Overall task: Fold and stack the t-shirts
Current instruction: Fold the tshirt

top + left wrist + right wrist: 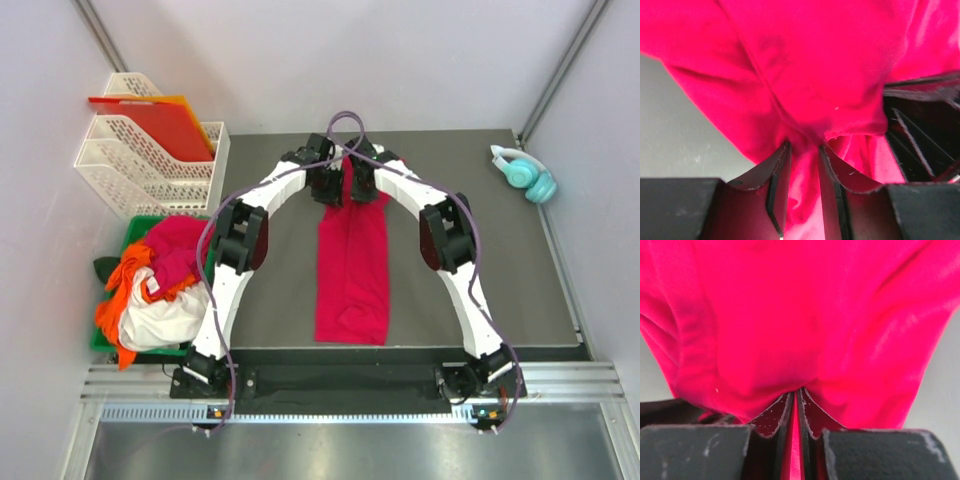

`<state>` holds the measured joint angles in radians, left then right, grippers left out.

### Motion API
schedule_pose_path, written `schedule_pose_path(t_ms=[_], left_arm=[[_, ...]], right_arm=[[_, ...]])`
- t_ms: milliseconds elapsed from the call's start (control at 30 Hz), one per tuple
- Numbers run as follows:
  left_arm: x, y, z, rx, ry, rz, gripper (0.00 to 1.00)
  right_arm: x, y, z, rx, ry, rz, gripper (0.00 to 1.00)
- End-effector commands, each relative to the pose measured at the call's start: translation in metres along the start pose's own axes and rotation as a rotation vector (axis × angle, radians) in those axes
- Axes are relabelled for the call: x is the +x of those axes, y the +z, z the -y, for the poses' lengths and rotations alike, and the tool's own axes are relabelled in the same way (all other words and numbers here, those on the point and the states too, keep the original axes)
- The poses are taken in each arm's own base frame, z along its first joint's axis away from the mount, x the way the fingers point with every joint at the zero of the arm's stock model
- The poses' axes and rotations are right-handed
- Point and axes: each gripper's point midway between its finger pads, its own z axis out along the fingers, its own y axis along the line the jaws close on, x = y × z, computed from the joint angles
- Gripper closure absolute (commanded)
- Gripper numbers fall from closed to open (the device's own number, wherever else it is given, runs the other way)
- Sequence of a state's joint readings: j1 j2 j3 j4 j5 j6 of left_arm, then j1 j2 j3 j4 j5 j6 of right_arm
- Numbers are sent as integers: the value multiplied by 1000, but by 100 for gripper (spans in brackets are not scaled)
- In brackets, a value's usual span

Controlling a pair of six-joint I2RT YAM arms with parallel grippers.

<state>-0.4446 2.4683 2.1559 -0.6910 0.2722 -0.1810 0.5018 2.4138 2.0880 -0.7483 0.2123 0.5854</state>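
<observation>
Item 1: crimson t-shirt (352, 270), folded into a long narrow strip. It is being laid lengthwise down the middle of the grey table (500, 260), with its far end being lifted off the surface between the two arms.

Item 2: left gripper (804, 150). The crimson cloth is under its fingers, which are being kept a little apart.

Item 3: right gripper (797, 392). A thin fold of the same shirt is being pinched between its fingers, which are pressed nearly together. In the top view both grippers are being held just beside each other at the shirt's far end.

Item 4: pinkish-red t-shirt (178, 248), orange t-shirt (118, 295) and white t-shirt (170, 315), being kept unfolded in a heap in the green bin (140, 225) at the table's left.

Item 5: white mesh trays (140, 165), a red-orange sheet (160, 120) being carried on top.

Item 6: teal headphones (525, 172), at the far right corner.
</observation>
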Motion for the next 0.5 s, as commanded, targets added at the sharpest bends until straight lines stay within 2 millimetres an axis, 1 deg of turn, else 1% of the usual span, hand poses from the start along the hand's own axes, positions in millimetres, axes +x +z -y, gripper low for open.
schedule_pose_path(t_ms=[0, 33, 67, 100, 133, 167, 200, 233, 267, 300, 367, 433, 467], left_arm=[[23, 30, -33, -64, 6, -76, 65], [13, 26, -39, -65, -2, -54, 65], [14, 30, -45, -73, -10, -57, 65], [6, 28, -49, -73, -13, -39, 65], [3, 26, -58, -81, -24, -30, 64], [4, 29, -63, -84, -31, -34, 64], [-3, 27, -70, -86, -35, -16, 64], [-4, 27, -72, -89, -35, -13, 63], [-4, 30, -76, -91, -34, -12, 63], [-9, 28, -79, -94, -33, 0, 63], [-13, 28, -81, -93, -30, 14, 63], [-19, 26, -80, -91, -19, 34, 62], [-28, 21, -78, -87, -11, 62, 61]], right_arm=[[-9, 21, 5, -43, 20, -58, 92], [-14, 23, 5, -48, 27, -52, 92], [-17, 25, 8, -53, 37, -52, 91], [-20, 26, 8, -63, 43, -53, 91], [-26, 28, 7, -73, 52, -43, 90], [-30, 29, 8, -78, 57, -39, 90], [-37, 29, 9, -86, 62, -26, 89], [-36, 34, 9, -88, 63, -29, 89], [-40, 35, 10, -92, 66, -22, 88], [-44, 34, 10, -98, 68, -15, 88], [-45, 37, 12, -95, 62, -9, 88], [-52, 30, 11, -104, 61, 13, 88], [-54, 27, 10, -109, 58, 23, 88]])
